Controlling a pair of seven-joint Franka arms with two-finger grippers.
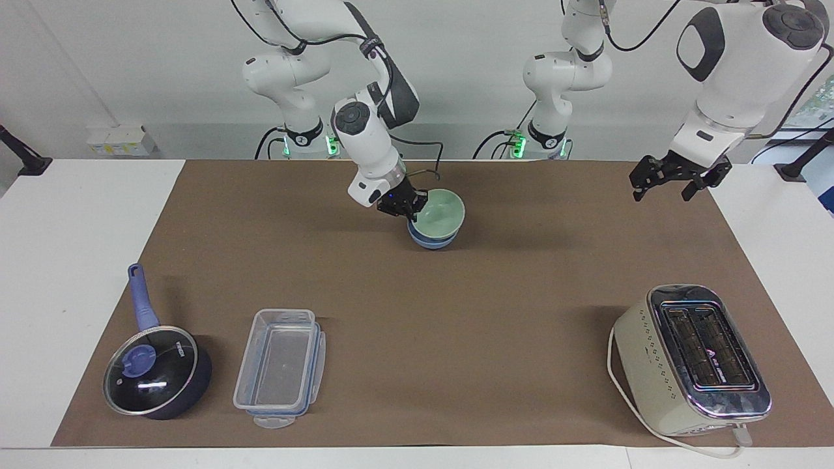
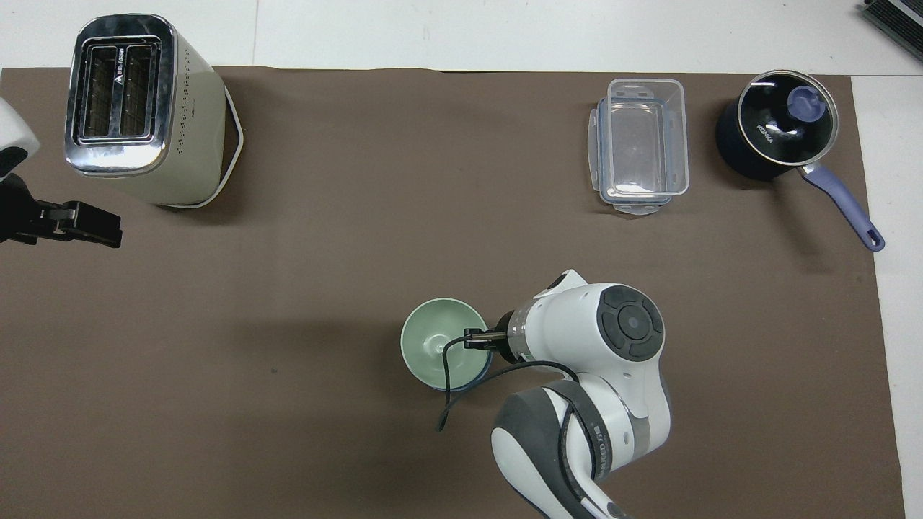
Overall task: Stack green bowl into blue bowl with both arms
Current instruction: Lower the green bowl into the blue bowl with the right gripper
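Note:
The pale green bowl point(image 1: 443, 211) point(image 2: 435, 352) hangs tilted just above the blue bowl point(image 1: 430, 241), which stands on the brown mat near the robots' edge, midway along the table. My right gripper point(image 1: 413, 207) point(image 2: 474, 339) is shut on the green bowl's rim, on the side toward the right arm's end. In the overhead view the green bowl covers the blue bowl point(image 2: 479, 377) except for a thin edge. My left gripper point(image 1: 673, 183) point(image 2: 94, 225) waits open and holding nothing, in the air over the mat's edge at the left arm's end.
A cream toaster point(image 1: 690, 358) stands farthest from the robots at the left arm's end. A clear plastic container point(image 1: 280, 365) and a dark lidded saucepan point(image 1: 156, 371) with a blue handle sit toward the right arm's end.

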